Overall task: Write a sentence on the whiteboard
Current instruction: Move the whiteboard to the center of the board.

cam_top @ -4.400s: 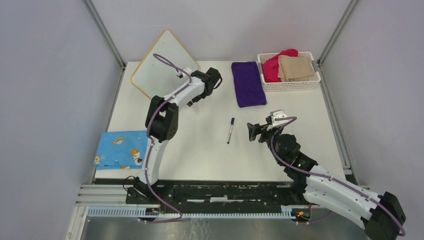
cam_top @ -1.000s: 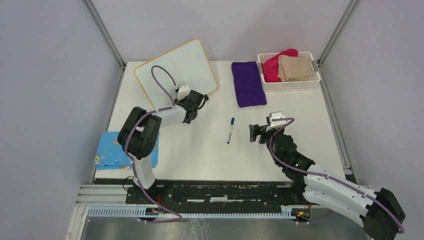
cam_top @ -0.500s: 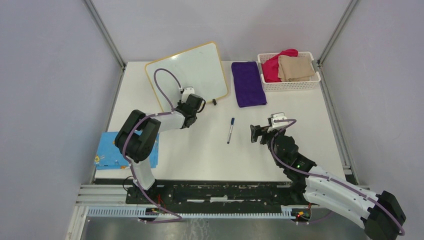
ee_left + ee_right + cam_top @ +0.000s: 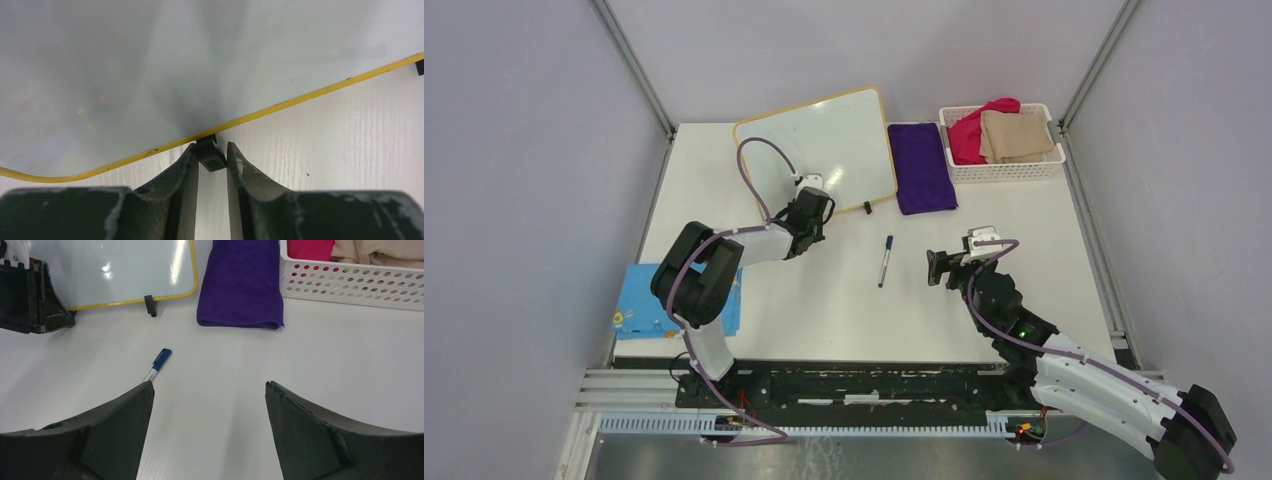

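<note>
My left tool (image 4: 211,150) is pinched on the black foot (image 4: 210,159) of the whiteboard (image 4: 824,140), well left of the purple towel (image 4: 921,165), my right tool (image 4: 209,386) gapes wide and empty, and the board looks light, stiff and slick, so I'd grab foot or frame.

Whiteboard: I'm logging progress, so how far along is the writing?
Nothing is written; the whiteboard is blank. In hand: the left gripper pinches its black foot. Left: the marker lies untouched on the table, the right gripper open beside it.

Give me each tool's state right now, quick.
Left tool: closed on the whiteboard's black foot.
Right tool: open, holding nothing.
</note>
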Tool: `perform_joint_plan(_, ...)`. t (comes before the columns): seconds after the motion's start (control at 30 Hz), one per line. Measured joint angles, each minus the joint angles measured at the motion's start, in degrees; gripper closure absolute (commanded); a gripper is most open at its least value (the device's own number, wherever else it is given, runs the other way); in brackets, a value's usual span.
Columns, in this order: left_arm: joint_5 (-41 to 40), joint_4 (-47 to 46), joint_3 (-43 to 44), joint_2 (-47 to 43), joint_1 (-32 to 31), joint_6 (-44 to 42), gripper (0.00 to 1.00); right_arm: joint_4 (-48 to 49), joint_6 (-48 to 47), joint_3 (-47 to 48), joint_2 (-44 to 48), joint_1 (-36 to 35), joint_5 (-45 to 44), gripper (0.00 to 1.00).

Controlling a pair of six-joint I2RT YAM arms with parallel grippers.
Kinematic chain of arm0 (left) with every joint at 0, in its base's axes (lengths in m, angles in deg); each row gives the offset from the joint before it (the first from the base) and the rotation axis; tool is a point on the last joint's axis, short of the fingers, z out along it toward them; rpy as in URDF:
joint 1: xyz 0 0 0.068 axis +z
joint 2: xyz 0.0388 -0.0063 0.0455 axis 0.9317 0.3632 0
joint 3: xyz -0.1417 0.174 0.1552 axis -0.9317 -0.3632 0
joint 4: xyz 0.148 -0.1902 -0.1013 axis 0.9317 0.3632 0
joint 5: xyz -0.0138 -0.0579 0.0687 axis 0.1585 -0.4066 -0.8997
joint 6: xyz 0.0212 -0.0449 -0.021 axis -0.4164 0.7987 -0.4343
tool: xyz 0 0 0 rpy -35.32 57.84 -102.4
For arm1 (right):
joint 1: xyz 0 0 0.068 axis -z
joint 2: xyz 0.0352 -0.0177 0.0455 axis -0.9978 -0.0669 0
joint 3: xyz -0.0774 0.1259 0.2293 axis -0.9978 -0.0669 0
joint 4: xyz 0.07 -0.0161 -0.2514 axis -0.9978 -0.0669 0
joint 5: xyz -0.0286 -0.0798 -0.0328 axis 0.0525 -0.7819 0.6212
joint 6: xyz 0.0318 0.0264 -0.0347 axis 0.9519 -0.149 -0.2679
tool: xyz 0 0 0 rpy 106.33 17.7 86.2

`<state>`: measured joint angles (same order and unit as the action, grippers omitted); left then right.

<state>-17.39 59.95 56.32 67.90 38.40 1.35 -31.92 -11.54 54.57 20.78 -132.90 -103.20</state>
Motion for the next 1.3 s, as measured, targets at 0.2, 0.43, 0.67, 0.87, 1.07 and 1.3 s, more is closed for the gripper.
perform_joint_plan(0.2, 2.6, 0.3, -1.4, -1.5, -0.2, -1.7, 0.98, 0.0, 0.0, -0.5, 0.9, 0.0, -0.1, 0.12)
perform_joint_plan(0.43, 3.2, 2.5, -1.7, -2.6, -0.4, -2.0, 0.93, -0.3, 0.0, -0.8, 1.3, 0.0, -0.1, 0.12)
perform_joint_plan(0.67, 3.7, 4.7, -2.5, -4.6, -0.5, -2.0, 0.71, -0.4, 0.0, -1.0, 2.3, 0.0, -0.2, 0.12)
perform_joint_plan(0.87, 4.1, 5.9, -2.6, -5.1, -0.8, -2.0, 0.54, -1.4, 0.1, -1.1, 3.2, 0.0, -0.3, 0.12)
perform_joint_plan(1.07, 5.1, 8.3, -3.8, -7.2, -1.3, -2.0, 0.30, -2.1, 0.1, -1.1, 3.9, 0.0, -0.3, 0.12)
perform_joint_plan(1.3, 5.6, 11.5, -6.3, -17.7, -1.6, -1.9, 0.10, -3.2, 0.1, -1.1, 4.3, 0.0, -0.3, 0.11)
